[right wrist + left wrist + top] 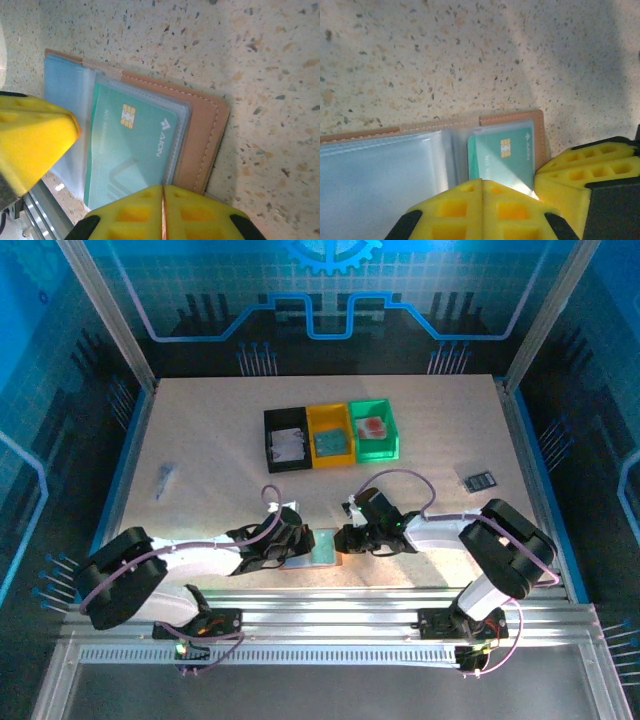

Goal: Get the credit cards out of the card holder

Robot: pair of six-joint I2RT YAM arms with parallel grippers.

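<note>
Right wrist: green card (131, 150) sits sleeved inside the open holder (200, 130).
Likely thin, stiff, slick; best pinched by its near edge. Left gripper (482, 200), right gripper (162, 210): jaws pressed together.

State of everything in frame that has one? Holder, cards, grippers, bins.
Card holder: open, flat on the table.
Green card: in the holder, not out.
Left gripper: shut, tips over the clear pockets.
Right gripper: shut at the green card's edge; grip unclear.
Black bin: holds a pale item.
Yellow bin: holds a greenish item.
Green bin: holds a reddish item.
</note>
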